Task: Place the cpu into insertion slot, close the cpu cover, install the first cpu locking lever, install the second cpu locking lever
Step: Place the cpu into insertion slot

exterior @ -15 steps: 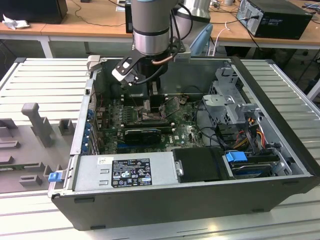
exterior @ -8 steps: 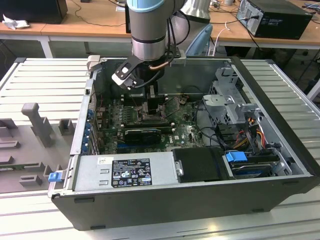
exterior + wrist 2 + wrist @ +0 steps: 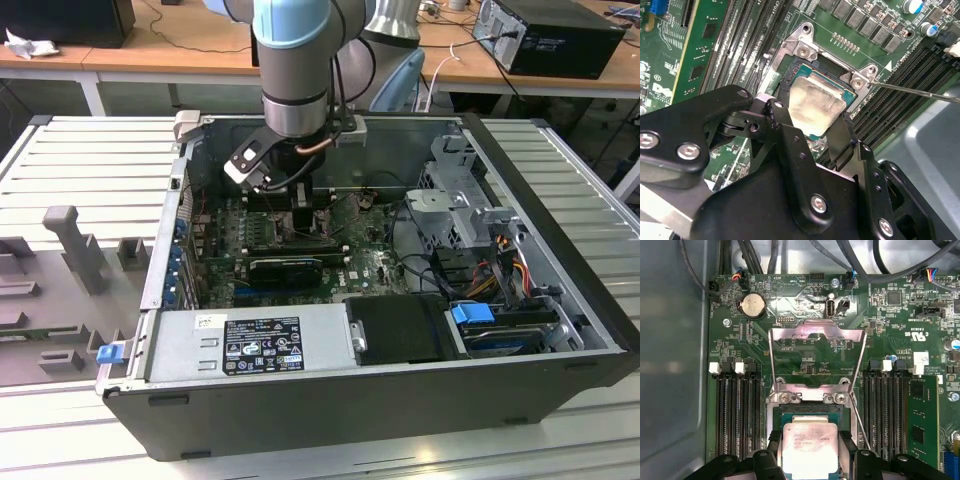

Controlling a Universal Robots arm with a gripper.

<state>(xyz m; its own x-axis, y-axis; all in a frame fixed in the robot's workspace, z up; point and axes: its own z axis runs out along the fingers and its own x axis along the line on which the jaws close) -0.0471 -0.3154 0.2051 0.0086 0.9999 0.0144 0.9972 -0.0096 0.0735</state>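
Since fingers (image 3: 840,137) hide its gripper-side edge, can't tell if cpu (image 3: 809,447) is seated in insertion slot (image 3: 790,411) or just above; gripper (image 3: 812,122) clamps cpu by two opp. sides in both wrist views; cpu cover (image 3: 812,332) swung open, clear of slot

The cpu (image 3: 809,444) shows a pale, matt silvery metal top, the cpu cover (image 3: 815,333) gleams as bare shiny metal, the gripper (image 3: 810,117) is matt black with bright metal screws, the motherboard (image 3: 890,325) is glossy green, and the case wall (image 3: 675,340) is dull grey sheet metal.
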